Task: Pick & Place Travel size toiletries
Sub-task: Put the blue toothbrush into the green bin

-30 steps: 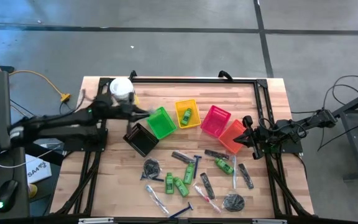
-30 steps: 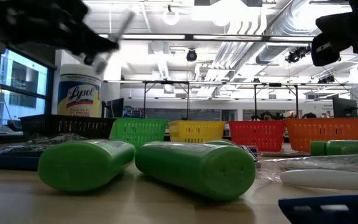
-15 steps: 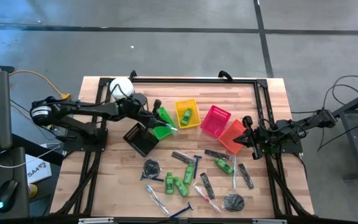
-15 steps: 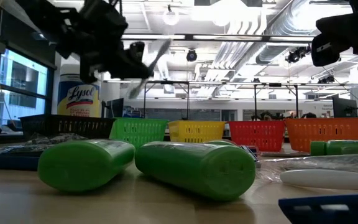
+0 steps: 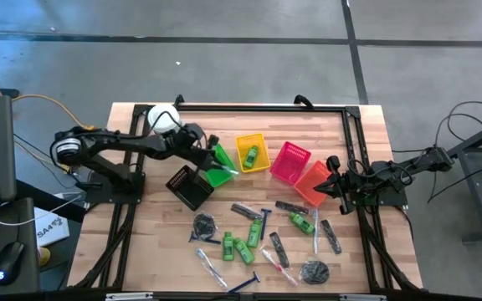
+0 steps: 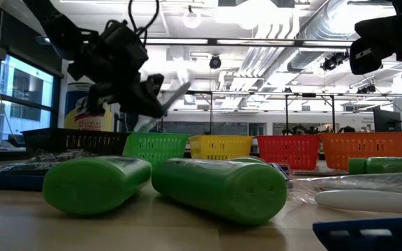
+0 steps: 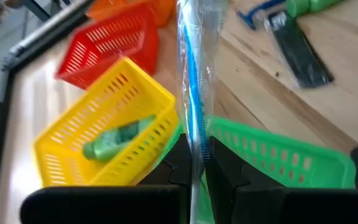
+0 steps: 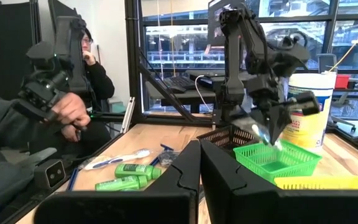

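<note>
My left gripper (image 5: 210, 157) hangs over the green basket (image 5: 218, 165), shut on a slim clear packet (image 7: 194, 74) with a blue stripe inside. The packet's free end (image 5: 227, 171) points over the basket. The low view shows the gripper (image 6: 147, 96) above the green basket (image 6: 155, 145). Several loose toiletries lie flat on the near half of the table: green bottles (image 5: 243, 248), black combs (image 5: 279, 248), dark coils (image 5: 313, 272) and a blue razor (image 5: 244, 284). One green bottle (image 5: 250, 156) lies in the yellow basket (image 5: 253, 142). My right gripper (image 5: 333, 186) waits shut at the table's right side. My left gripper pinches the clear packet near one end (image 7: 196, 163) between its two fingers. The packet runs on straight out past the fingertips, along the fingers. The fingers slant down from the table's left. The packet is lifted clear, its free end over the green basket.
A row of baskets stands across the table's middle: black (image 5: 189, 186), green, yellow, pink-red (image 5: 289, 161) and orange (image 5: 311, 183). A white tub with a yellow label (image 5: 163, 118) stands at the far left. A seated person (image 8: 73, 112) shows beyond the table.
My left gripper has gone toward the table's right edge and down, from beside the white tub to over the green basket, rolling its wrist. It has stayed shut on the clear packet, which has come along clear of the table.
</note>
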Controlling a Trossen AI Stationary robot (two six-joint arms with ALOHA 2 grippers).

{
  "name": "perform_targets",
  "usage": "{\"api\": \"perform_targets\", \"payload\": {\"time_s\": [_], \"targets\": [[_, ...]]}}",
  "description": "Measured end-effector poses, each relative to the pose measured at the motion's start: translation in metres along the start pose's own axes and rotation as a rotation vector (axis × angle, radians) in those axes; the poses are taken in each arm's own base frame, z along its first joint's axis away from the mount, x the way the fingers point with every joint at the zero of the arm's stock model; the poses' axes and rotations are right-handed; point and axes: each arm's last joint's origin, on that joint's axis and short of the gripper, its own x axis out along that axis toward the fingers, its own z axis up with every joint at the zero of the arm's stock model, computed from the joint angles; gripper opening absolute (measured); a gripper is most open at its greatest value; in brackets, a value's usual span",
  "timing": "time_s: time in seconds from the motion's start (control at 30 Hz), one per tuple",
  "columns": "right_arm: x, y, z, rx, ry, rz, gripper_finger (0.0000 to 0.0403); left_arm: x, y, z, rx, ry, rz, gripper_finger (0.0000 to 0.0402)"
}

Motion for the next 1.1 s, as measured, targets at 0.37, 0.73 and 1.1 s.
{"api": "perform_targets", "payload": {"time_s": [0.37, 0.73, 1.1], "targets": [[0.000, 0.000, 0.000, 0.004, 0.000, 0.000, 0.0003, 0.004, 0.005, -0.018, -0.038, 0.073, 0.023, 0.0016], [0.000, 0.000, 0.000, 0.003, 0.000, 0.000, 0.0003, 0.002, 0.005, -0.021, -0.063, 0.095, 0.014, 0.0017], [0.000, 0.000, 0.000, 0.001, 0.000, 0.000, 0.0003, 0.002, 0.003, -0.023, -0.115, 0.131, 0.015, 0.0046]]}}
